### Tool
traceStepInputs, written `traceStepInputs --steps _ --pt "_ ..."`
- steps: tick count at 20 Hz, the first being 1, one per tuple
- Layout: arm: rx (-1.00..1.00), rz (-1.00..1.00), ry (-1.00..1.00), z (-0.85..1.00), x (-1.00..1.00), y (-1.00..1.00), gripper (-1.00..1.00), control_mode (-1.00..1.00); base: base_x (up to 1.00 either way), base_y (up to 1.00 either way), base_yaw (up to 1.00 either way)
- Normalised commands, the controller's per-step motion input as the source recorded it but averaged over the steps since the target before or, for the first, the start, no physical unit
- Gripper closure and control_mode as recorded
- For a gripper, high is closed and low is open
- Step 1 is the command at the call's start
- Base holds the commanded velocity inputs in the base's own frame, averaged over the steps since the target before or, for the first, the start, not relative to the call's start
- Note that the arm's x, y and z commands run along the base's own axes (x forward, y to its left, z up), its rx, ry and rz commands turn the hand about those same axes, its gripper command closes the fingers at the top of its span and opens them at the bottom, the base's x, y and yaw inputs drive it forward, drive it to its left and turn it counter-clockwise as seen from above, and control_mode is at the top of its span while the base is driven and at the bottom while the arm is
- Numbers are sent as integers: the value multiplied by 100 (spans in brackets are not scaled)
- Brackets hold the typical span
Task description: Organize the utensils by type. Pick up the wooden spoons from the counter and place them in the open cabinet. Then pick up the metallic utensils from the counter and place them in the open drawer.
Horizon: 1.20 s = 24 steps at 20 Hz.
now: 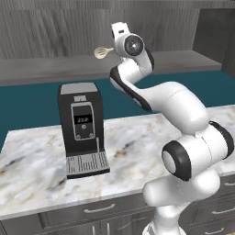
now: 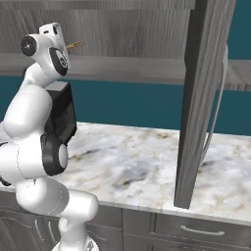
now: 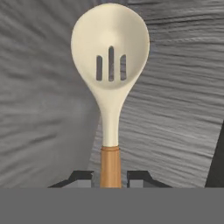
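My pincer (image 3: 110, 177) is closed on the tan wooden handle of the slotted spoon with the pale cream bowl (image 3: 110, 57), one dark fingertip on each side of the handle just below where tan wood meets the cream neck. Hand view: the spoon stands straight out from the fingertips, bowl farthest from me, three short slots cut in its middle, with grey wood-grain panelling of the tall dark grey wall cabinet (image 3: 175, 113) behind it. Left base view: my arm is raised high, wrist up at the level of the grey shelf board (image 1: 46, 69), and the cream bowl (image 1: 102, 52) pokes out to the left of the wrist, above that board; whether it touches the board I cannot tell. Right base view: the tan handle end (image 2: 74, 45) shows as a thin sliver to the right of the wrist, over the shelf board (image 2: 127, 68). The cabinet's long slab door (image 2: 196, 103) stands open at the right, edge toward the camera. Below, on the white-grey marble tabletop (image 1: 137, 137), a black coffee machine with a small display and a ribbed drip tray (image 1: 82, 128) sits at the left, well under my wrist.
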Motion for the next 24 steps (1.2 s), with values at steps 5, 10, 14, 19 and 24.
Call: traceStepInputs --steps 5,10,14,19,24 --pt "0 0 3 -7 60 1 100 -100 0 0 0" --pt "0 0 1 -6 71 0 100 -100 0 0 0" --pt "0 2 2 -20 52 2 100 -100 0 0 0" --pt "0 3 7 -28 38 14 100 -100 0 0 0" --pt "0 4 -1 -36 23 15 100 -100 0 0 0"
